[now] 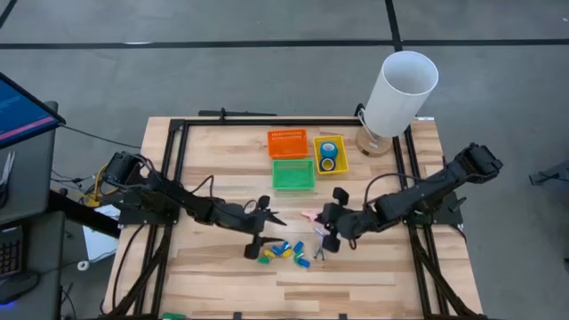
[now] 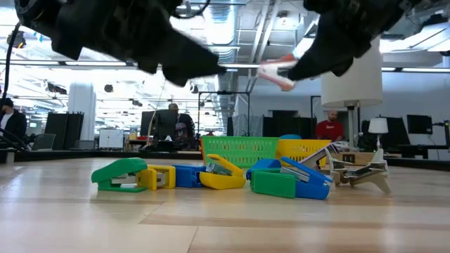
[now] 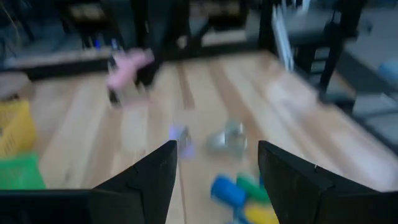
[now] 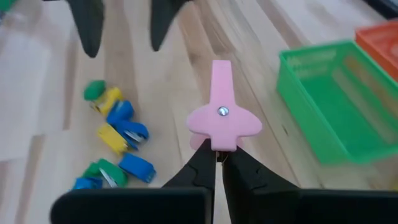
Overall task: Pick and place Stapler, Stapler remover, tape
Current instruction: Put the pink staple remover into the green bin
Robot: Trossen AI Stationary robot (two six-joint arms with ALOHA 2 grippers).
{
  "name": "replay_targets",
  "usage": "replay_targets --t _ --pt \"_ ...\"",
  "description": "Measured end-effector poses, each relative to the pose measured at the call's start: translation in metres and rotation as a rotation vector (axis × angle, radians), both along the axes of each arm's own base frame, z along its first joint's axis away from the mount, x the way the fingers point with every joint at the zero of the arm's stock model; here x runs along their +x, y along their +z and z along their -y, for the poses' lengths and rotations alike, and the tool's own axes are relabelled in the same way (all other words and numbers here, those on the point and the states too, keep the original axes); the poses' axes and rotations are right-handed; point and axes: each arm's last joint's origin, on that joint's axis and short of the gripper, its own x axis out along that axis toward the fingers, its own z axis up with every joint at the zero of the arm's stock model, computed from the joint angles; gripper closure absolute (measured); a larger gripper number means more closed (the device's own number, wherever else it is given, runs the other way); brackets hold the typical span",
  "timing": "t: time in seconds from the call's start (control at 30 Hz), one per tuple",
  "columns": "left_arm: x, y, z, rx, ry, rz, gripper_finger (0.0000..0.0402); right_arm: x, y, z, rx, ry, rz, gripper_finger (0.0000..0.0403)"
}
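Right wrist view shows the right gripper (image 4: 217, 163) pinched shut on a pink staple remover (image 4: 222, 112), a small, light, stiff plastic piece with smooth, likely slippery wings, held by its winged end above the table, with the green basket (image 4: 323, 106) at about two o'clock from it. The left gripper (image 3: 217, 165) hangs with its fingers spread and empty over the pile of little plastic staplers (image 1: 283, 252). Two blue tape rolls (image 1: 329, 154) lie in the yellow basket (image 1: 316, 165), best taken across the ring's wall.
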Motion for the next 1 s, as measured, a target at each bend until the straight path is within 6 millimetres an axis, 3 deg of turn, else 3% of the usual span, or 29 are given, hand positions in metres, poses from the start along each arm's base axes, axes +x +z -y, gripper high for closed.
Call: replay_targets --t 0.27,0.7,1.0 --pt "0.003 0.015 0.000 -0.048 0.006 0.148 0.0188 0.004 0.009 -0.010 -0.026 0.075 0.098 0.0397" --pt "0.005 0.021 -0.009 -0.083 0.108 0.212 0.0188 0.006 0.020 -0.022 -0.076 0.169 0.211 0.0398" --pt "0.011 0.030 -0.004 -0.124 -0.009 0.224 0.0188 0.007 0.019 -0.022 -0.091 0.176 0.204 0.0398"
